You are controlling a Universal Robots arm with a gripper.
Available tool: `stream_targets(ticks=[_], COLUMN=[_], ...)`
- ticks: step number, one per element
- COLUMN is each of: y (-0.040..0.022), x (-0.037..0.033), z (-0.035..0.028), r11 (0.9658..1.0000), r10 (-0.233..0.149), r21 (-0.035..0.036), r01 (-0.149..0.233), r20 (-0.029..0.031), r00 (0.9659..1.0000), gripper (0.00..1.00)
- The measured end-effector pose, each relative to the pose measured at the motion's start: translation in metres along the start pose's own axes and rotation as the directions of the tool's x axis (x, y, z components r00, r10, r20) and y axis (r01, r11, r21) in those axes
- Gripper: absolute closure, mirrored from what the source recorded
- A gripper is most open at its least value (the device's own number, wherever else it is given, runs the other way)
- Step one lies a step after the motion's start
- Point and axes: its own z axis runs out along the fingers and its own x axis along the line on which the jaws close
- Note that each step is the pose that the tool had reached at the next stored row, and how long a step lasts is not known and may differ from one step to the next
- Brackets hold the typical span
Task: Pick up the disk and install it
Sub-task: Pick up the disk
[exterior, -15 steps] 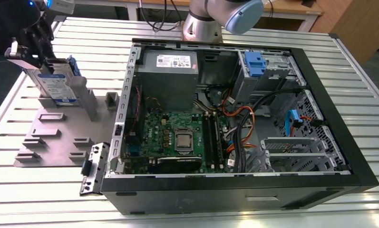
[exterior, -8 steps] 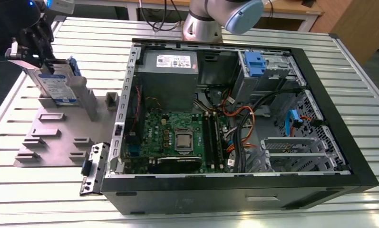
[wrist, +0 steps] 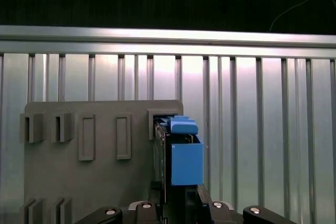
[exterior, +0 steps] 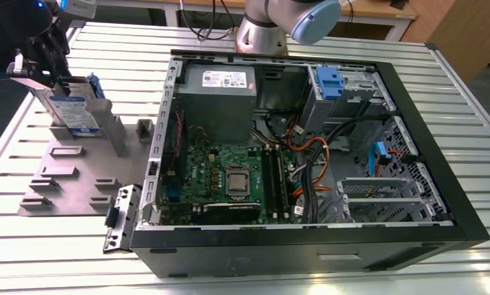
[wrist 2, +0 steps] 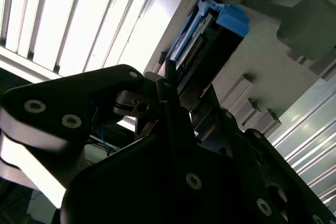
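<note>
The disk stands on edge in a slot at the far end of a grey holder plate, at the exterior view's left. It is silver, with a white-and-blue label and a blue frame. My gripper comes down on its top end, one finger on each side, and looks shut on it. In the first wrist view the disk shows edge-on with its blue frame, running from the gripper down to the plate's slot. In the second wrist view a dark finger lies against the disk.
An open computer case lies on the slatted metal table, to the right of the holder in the exterior view. It holds a motherboard, cables and a drive bay with a blue latch. The arm's base stands behind the case.
</note>
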Motion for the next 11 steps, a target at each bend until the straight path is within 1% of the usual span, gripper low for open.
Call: stream_targets(ticks=[6, 9, 11], y=[0.0, 0.0001, 0.0], x=[0.0001, -0.0001, -0.0003], z=[0.0, -0.0022, -0.0042], r11=[1.0, 1.0, 1.0], r10=[0.0, 0.0, 0.0], r21=[0.0001, 0.0002, 0.0001], r01=[0.0, 0.0, 0.0], r20=[0.0, 0.0001, -0.002], r00=[1.0, 1.0, 1.0], gripper=[0.65, 0.65, 0.65])
